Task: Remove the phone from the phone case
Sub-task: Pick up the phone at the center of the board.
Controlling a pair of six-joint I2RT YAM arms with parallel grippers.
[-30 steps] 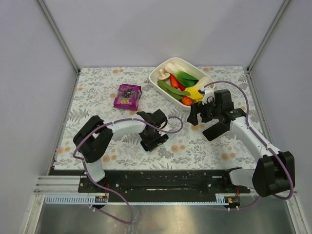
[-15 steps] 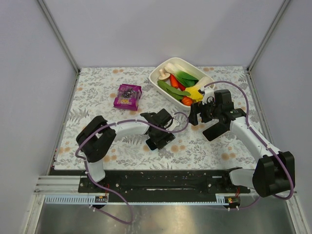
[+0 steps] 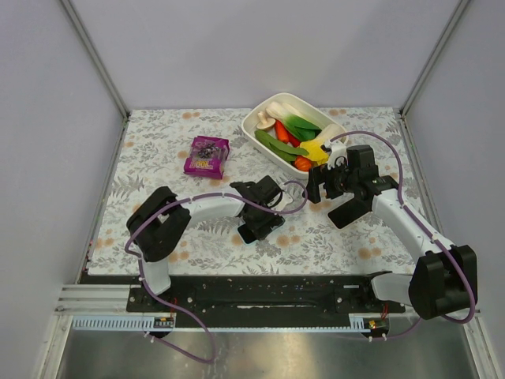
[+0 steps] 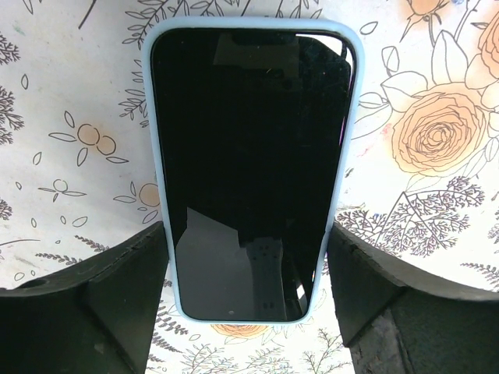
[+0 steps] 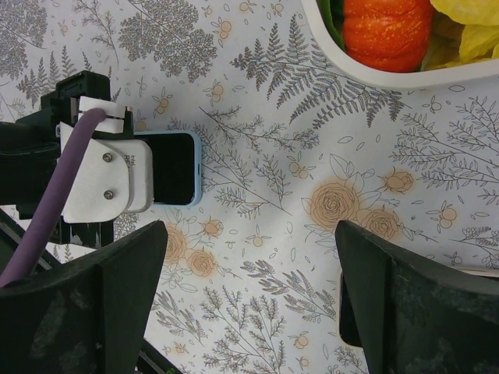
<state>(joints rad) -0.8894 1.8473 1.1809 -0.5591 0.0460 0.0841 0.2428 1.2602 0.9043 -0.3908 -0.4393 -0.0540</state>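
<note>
The phone (image 4: 249, 156) lies screen up on the floral table, set in a light blue phone case (image 4: 249, 22). My left gripper (image 4: 245, 234) straddles its near end, one black finger (image 4: 125, 288) against each long side of the case, so it is shut on it. From above, the left gripper (image 3: 260, 212) covers most of the phone (image 3: 252, 231). In the right wrist view the phone's far end (image 5: 173, 167) sticks out from under the left wrist. My right gripper (image 5: 249, 234) hovers open over bare table to the phone's right, holding nothing.
A white dish (image 3: 249, 126) of toy vegetables stands at the back, just behind my right gripper (image 3: 333, 199); its rim (image 5: 366, 74) shows in the right wrist view. A purple packet (image 3: 207, 155) lies at the back left.
My left gripper has shifted a little to the right, and its fingers now rest against the sides of the case. The right arm has not moved.
</note>
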